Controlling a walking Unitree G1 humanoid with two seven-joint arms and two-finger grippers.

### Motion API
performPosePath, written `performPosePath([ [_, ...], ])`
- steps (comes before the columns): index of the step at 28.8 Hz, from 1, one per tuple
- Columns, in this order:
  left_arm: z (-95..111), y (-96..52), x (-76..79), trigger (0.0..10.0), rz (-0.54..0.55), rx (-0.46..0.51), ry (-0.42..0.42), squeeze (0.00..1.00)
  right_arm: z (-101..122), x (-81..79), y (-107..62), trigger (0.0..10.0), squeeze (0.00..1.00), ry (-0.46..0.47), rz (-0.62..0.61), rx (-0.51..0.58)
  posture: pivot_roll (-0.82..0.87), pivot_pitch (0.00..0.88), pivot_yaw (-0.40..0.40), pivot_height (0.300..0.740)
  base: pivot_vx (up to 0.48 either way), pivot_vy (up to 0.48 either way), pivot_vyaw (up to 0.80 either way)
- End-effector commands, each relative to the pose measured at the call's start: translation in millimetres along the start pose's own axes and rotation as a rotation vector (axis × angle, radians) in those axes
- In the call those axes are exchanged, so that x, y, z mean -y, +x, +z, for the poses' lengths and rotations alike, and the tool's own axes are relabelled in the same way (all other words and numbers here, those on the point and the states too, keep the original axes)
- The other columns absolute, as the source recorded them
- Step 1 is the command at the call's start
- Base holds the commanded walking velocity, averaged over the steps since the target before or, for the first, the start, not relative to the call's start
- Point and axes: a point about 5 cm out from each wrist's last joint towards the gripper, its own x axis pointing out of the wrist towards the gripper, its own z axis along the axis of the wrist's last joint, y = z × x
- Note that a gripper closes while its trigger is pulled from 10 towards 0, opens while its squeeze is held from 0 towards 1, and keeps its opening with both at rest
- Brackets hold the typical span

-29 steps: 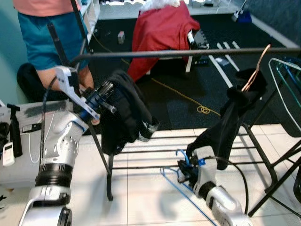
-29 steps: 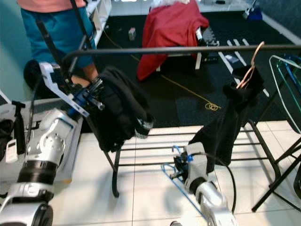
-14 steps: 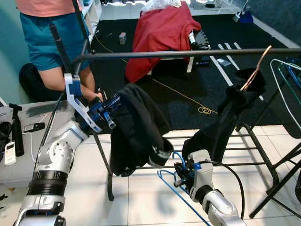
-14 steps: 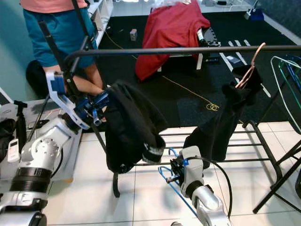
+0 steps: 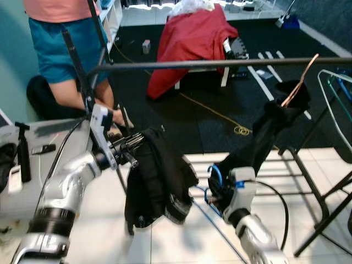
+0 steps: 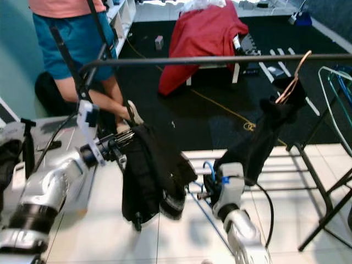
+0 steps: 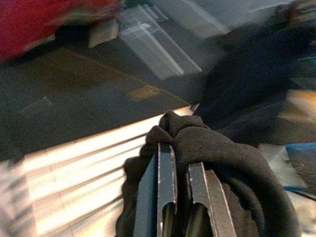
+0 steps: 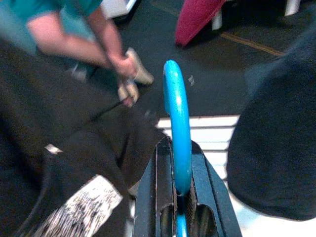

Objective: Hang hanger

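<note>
Lower now, left fingers (image 5: pixel 133 147) clamped on black garment (image 5: pixel 157 184); right fingers (image 8: pixel 178 195) on blue hanger (image 8: pixel 177 126).

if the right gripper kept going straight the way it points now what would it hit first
Probably the black garment held by the left gripper. The right gripper, shut on the blue hanger, points toward it, though depth is unclear; it might pass beside the cloth.

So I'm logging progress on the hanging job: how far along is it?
Done: one dark garment already hangs from the rail. In hand: the left gripper grips the black garment, and the right gripper is shut on the blue hanger, both low under the rail. Left: hanger into garment, then hook it over the rail.
</note>
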Motion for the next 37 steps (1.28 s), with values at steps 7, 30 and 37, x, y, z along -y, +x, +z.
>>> performPosePath([
  [7,-43.2,-40.0,-28.9,10.0,0.47,-0.058,0.063,0.0,42.8,-9.2,24.3,10.0,0.0,0.027,0.068,0.162,-0.1,0.107,0.029,0.74,0.0,0.0,0.0],
  [30,-28.5,-12.3,15.7,10.0,0.397,0.057,0.173,0.0,155.9,-31.1,66.6,10.0,0.0,-0.231,0.314,0.404,-0.1,0.151,0.022,0.74,0.0,0.0,0.0],
  [37,-17.2,-5.4,32.1,10.0,0.322,0.125,0.193,0.0,182.6,-18.0,71.7,10.0,0.0,-0.267,0.212,0.472,-0.09,0.16,0.013,0.74,0.355,0.0,0.0],
])
